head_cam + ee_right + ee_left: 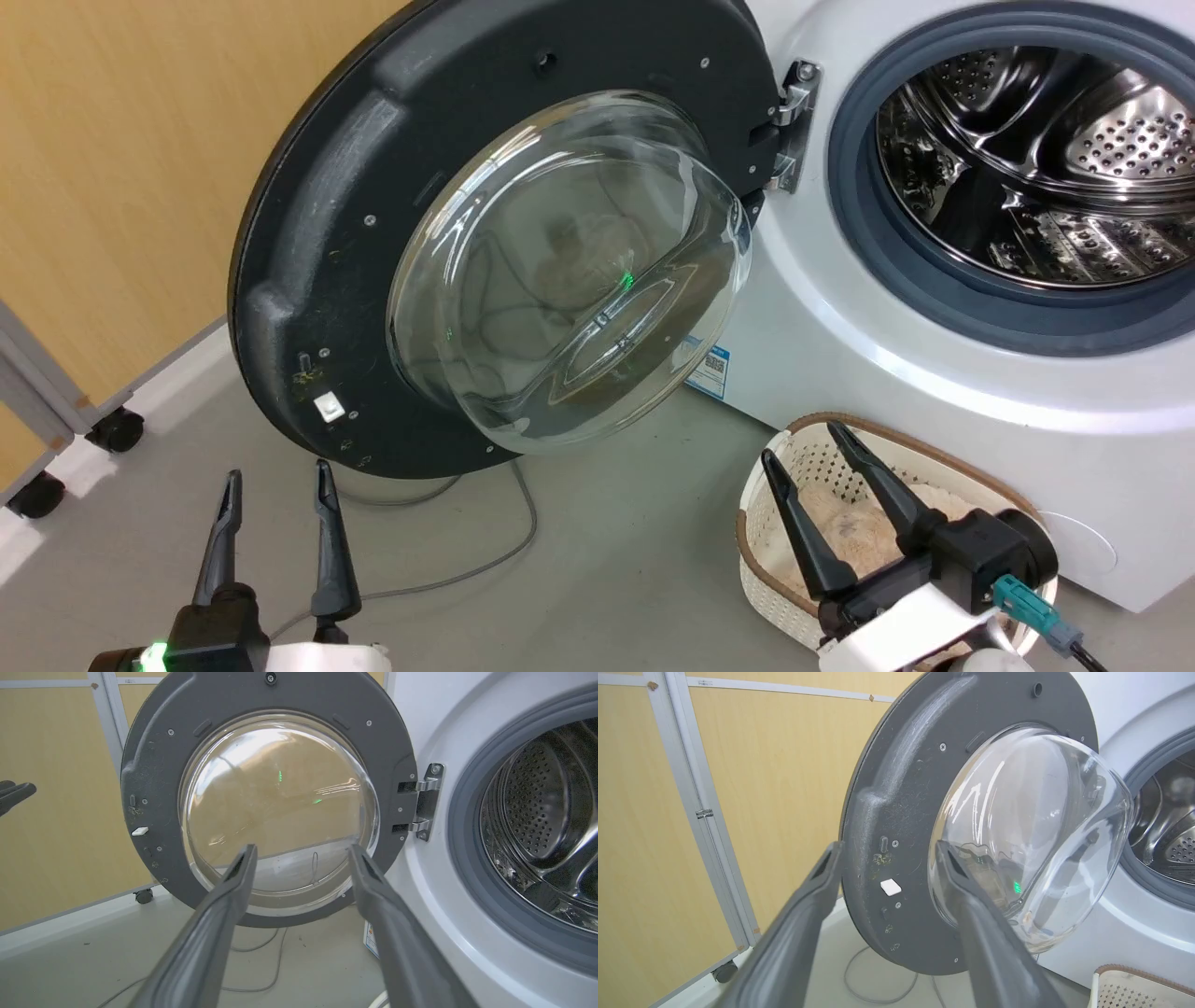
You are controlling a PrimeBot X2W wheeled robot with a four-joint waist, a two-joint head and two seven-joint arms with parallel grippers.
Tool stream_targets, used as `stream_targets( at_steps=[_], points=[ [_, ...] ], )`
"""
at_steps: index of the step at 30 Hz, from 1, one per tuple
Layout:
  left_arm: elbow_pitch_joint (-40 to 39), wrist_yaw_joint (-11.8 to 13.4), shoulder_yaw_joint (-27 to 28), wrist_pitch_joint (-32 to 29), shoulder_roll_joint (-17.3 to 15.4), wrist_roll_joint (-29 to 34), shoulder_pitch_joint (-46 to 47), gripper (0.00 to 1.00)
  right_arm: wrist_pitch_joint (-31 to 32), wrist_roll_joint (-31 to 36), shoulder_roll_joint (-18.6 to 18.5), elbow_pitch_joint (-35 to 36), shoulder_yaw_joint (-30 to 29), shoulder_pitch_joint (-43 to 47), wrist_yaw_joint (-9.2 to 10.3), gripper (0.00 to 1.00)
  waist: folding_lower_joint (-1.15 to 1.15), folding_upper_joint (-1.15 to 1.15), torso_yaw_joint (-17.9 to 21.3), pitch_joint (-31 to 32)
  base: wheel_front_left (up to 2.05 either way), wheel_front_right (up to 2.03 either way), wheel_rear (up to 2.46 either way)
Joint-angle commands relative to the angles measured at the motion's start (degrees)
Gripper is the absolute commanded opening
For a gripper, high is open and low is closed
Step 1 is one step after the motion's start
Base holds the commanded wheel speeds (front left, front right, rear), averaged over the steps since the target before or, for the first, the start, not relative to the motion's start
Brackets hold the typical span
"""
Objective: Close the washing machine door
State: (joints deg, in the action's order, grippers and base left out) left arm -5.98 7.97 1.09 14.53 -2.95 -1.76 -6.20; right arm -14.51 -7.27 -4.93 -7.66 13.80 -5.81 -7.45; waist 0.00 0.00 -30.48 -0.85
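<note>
"Grippers first: how do they stand?"
"Left gripper (277,471) has its fingers spread and empty, close to the lower rim of the washing machine door (327,233) but not touching. Right gripper (801,441) is spread too, empty, over a cream basket (761,551)."
"And the door?"
"It is swung wide open on its hinge (794,121), left of the washing machine (840,355). Behind the opening, the steel drum (1027,159) is exposed."

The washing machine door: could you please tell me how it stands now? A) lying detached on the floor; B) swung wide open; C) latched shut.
B: the washing machine door hangs open on its hinge, leaving the steel drum exposed.
</note>
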Motion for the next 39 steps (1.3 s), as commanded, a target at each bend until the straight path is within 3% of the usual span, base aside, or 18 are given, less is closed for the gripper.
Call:
stream_targets(
  at_steps=[1, 11, 12, 13, 17, 22, 26, 32, 39],
  points=[
    [-0.2, 0.3, 0.2, 0.5, -0.2, -0.2, -0.6, 1.0, -0.5, -0.3, 0.0, -0.1, 0.0, -0.6, -0.03, 1.0, 0.0, 0.0, -0.1, 0.0, 0.0, 0.0, 0.0],
    [0.2, -0.2, 0.1, 0.5, -0.1, -0.1, -0.2, 1.0, -0.5, 0.0, 0.3, 0.5, -0.9, 0.4, -0.03, 1.0, 0.0, 0.0, -0.1, -0.1, 0.0, 0.0, 0.0],
    [0.2, -0.3, 0.1, 0.5, -0.1, -0.2, -0.1, 0.42, -0.5, 0.1, 0.3, 0.5, -1.0, 0.4, -0.03, 1.0, 0.0, 0.0, -0.1, -0.2, 0.0, 0.0, 0.0],
    [-0.1, -0.4, 0.1, 0.5, -0.2, -0.3, 0.0, 0.0, -0.5, 0.1, 0.3, 0.6, -1.0, 0.5, -0.03, 1.0, 0.0, 0.0, -0.2, -0.2, 0.0, 0.0, 0.0],
    [-1.8, -2.0, 1.1, 0.5, -0.4, -2.1, 1.3, 0.0, -0.5, 0.2, 0.4, 0.7, -1.4, 0.8, -0.03, 1.0, 0.0, 0.0, -0.2, -0.2, 0.0, 0.0, 0.0],
    [-2.9, -4.1, 5.0, 0.5, -3.3, -4.1, 4.7, 0.0, -0.5, 0.7, 0.6, 1.2, -2.3, 1.6, -0.03, 1.0, 0.0, 0.0, 0.0, -0.2, 0.0, 0.0, 0.0],
    [0.4, -8.9, 8.2, 0.0, -7.6, -9.0, 9.7, 0.0, -0.5, 1.1, 0.8, 2.1, -3.7, 2.8, -0.03, 1.0, 0.0, 0.0, 0.2, -0.6, 0.0, 0.0, 0.0],
    [9.2, -12.8, 15.2, -7.1, -13.0, -22.5, 21.3, 0.0, -0.5, 2.4, 1.2, 4.1, -5.3, 4.5, -0.03, 1.0, 0.0, 0.0, 1.5, -2.7, 0.0, 0.0, 0.0],
    [22.5, -13.8, 21.2, -16.8, -16.4, -37.0, 32.3, 0.0, -0.5, 3.5, 1.3, 4.6, -5.0, 3.5, -0.03, 1.0, 0.0, 0.0, 4.4, -5.2, 0.0, 0.0, 0.0]
  ],
)
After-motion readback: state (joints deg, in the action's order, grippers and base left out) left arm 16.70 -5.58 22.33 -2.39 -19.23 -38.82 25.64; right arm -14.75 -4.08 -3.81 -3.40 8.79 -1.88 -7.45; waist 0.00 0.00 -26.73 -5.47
